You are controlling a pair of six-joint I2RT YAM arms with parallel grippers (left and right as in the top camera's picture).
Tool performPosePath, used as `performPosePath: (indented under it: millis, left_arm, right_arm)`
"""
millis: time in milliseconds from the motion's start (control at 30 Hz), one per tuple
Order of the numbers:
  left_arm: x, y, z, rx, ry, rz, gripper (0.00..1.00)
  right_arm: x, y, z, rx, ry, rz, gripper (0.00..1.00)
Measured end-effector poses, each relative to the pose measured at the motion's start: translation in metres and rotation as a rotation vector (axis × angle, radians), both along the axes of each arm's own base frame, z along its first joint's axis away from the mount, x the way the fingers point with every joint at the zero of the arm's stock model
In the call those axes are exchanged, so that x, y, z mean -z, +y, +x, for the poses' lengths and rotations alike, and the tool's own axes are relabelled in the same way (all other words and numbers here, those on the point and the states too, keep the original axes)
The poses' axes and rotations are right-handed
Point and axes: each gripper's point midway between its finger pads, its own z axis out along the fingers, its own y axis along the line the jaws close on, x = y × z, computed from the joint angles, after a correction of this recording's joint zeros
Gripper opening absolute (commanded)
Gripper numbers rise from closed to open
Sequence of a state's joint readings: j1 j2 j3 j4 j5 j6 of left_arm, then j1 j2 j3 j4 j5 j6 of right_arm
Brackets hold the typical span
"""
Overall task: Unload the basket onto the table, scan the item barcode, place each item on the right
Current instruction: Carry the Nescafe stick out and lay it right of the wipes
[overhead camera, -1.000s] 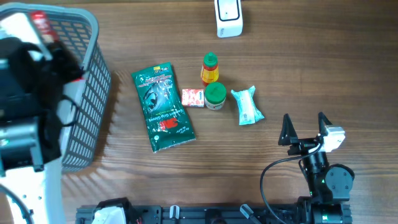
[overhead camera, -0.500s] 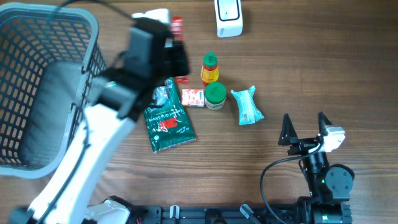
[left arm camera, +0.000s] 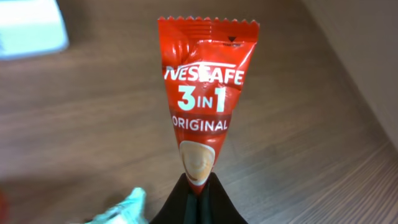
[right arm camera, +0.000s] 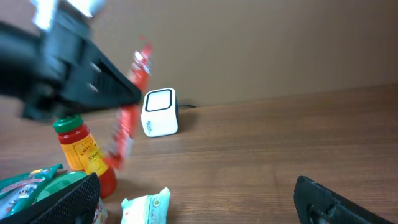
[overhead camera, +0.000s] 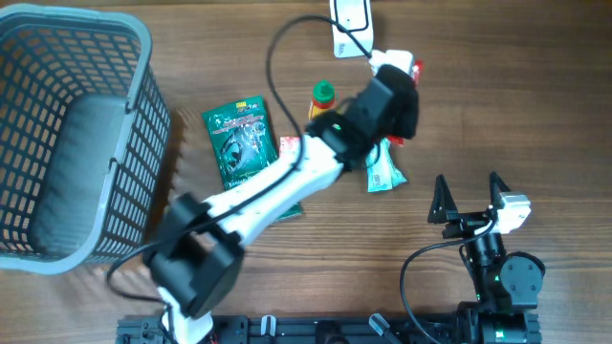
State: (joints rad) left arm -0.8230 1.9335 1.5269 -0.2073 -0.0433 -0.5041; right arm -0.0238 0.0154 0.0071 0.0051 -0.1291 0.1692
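Nearest the robot's side of the table, the right gripper (overhead camera: 469,189) rests with its jaws spread wide, holding and touching nothing. Beyond it on the wooden table (overhead camera: 535,115) lie a teal pack of wipes (overhead camera: 384,172), a green packet (overhead camera: 237,143) and a red sauce bottle (overhead camera: 323,98). A grey basket (overhead camera: 134,143) stands at the left. Above these items, the left gripper (left arm camera: 199,190) is clamped tight on the bottom end of a red coffee sachet (left arm camera: 205,93), which is lifted clear of the table and points away from the fingers. The sachet hangs just short of the white scanner (overhead camera: 351,21) at the far edge.
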Motion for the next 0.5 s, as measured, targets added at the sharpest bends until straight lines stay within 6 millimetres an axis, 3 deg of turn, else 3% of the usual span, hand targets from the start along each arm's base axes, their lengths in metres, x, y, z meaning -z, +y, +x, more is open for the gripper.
performPosePath:
  millis: [100,267,500]
  left_arm:
    - [0.038,-0.015,0.002,-0.048,0.085,-0.04,0.04]
    - [0.093,-0.017,0.002,-0.129,0.225,-0.051,0.04]
    - [0.13,-0.02,-0.006,-0.193,0.366,-0.09,0.06]
  right_arm:
    - [0.0,0.0,0.0,0.0,0.0,0.0,1.0]
    - [0.0,0.0,0.0,0.0,0.0,0.0,1.0]
    - [0.0,0.0,0.0,0.0,0.0,0.0,1.0]
